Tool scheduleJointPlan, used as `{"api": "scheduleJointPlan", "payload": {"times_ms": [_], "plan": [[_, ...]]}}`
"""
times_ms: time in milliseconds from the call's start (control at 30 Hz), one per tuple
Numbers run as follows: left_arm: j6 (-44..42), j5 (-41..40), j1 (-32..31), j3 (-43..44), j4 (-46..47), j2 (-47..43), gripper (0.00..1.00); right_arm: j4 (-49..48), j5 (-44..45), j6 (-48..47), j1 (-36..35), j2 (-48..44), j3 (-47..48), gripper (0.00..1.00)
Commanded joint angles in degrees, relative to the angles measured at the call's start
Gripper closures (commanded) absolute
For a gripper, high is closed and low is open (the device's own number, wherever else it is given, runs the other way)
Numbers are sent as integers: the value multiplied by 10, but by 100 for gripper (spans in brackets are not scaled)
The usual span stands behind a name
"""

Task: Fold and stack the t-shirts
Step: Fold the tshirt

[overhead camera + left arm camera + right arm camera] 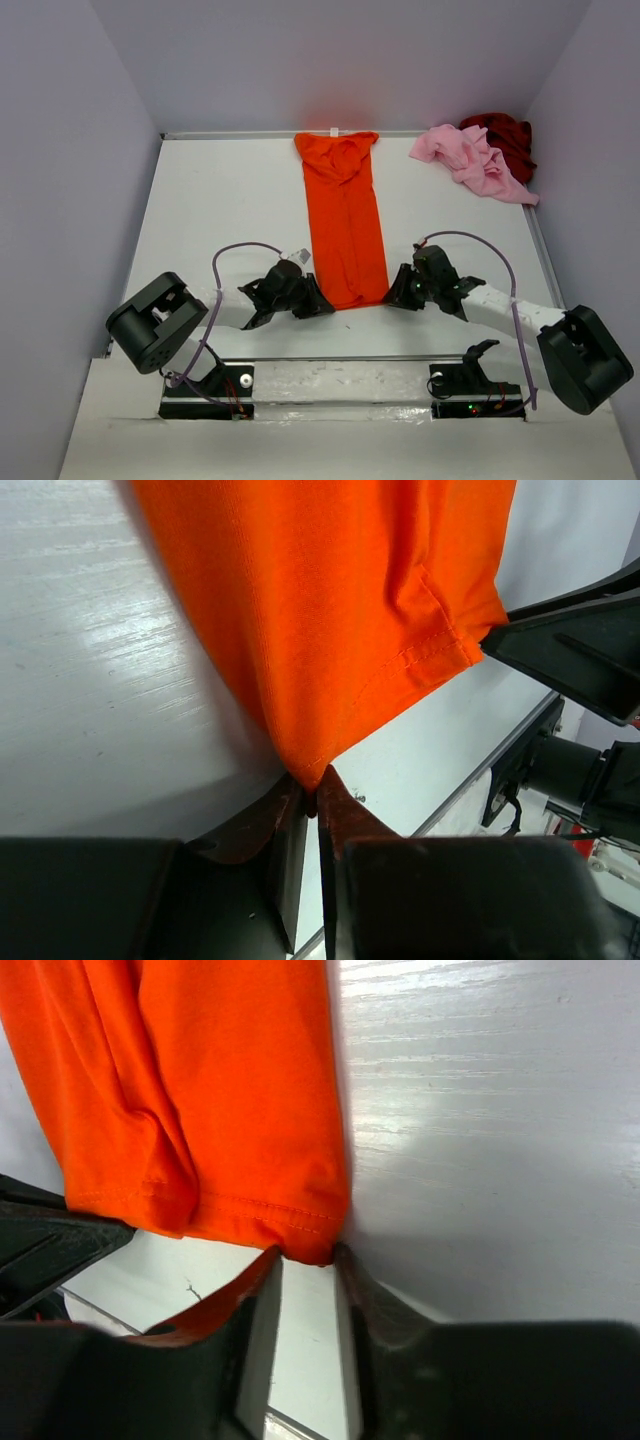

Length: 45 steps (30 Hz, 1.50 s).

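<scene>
The bright orange t-shirt [345, 215] lies folded lengthwise into a long narrow strip down the middle of the table, collar at the far end. My left gripper [318, 300] is shut on its near left corner; the left wrist view shows the cloth [330, 610] pinched between the fingertips [312, 780]. My right gripper [395, 293] is at the near right corner, its jaws closed on the thick hem corner [220, 1090] with a small gap between them [308, 1255]. The light pink t-shirt [470, 160] and the dark red t-shirt [508, 140] lie crumpled together at the far right.
White walls enclose the table on the left, back and right. A metal rail [340, 358] runs along the near edge behind the grippers. The right gripper's body [580, 660] shows at the right of the left wrist view.
</scene>
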<state>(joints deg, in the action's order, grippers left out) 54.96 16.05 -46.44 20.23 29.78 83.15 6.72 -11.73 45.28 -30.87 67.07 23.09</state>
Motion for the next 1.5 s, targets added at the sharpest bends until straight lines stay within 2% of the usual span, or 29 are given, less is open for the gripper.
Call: {"api": "scheduleJointPlan", "payload": {"times_ms": [0, 67, 100, 133, 200, 400, 567, 733, 1200, 1333, 1467], "plan": [[-24, -11, -4, -8, -63, 18, 79, -22, 19, -3, -6, 12, -9, 75], [-27, -13, -4, -7, -63, 20, 80, -29, 19, -3, -6, 20, -9, 80], [-28, -13, -4, -7, -63, 21, 89, -30, 18, -4, -6, 22, -9, 81], [-30, -13, -4, -6, -64, 23, 100, -33, 17, -4, -6, 25, -9, 92], [-30, -13, -4, -6, -64, 24, 100, -34, 19, -3, -6, 29, -9, 100], [-36, -16, -8, -8, -64, 16, 100, -29, 21, -5, -6, 12, -6, 100], [-40, -35, -18, -5, -88, -15, 100, 20, 37, -19, -6, -31, 6, 100], [-37, -73, -38, 2, -145, -70, 100, 59, 43, -26, -6, -91, 7, 100], [15, -114, -93, -5, -241, -233, 100, 181, 9, 17, -11, -272, -18, 100], [8, -137, -94, 15, -272, -247, 100, 196, 36, -10, -11, -263, 19, 100], [-25, -148, -94, 52, -282, -217, 100, 182, 60, -34, -11, -210, 63, 100]]}}
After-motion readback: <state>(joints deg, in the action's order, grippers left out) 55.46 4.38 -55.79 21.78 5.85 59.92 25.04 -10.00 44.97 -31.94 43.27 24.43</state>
